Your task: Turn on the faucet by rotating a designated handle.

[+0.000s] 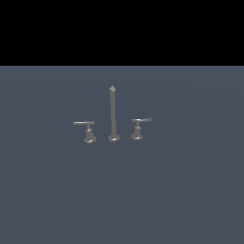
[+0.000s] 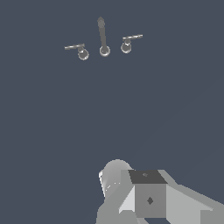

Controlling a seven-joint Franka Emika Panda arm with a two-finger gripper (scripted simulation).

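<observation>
Currently we see the handle (image 1: 138, 127) with its lever lying nearly level, pointing toward the exterior view's right; our hand (image 2: 144, 192) is well apart, grip state unclear

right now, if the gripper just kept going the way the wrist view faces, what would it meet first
Probably the floor before the faucet. The grey floor between looks bare, and the tall post lies nearest that line, ahead of the handle. The fingers are visible, and depth is unclear.
</observation>
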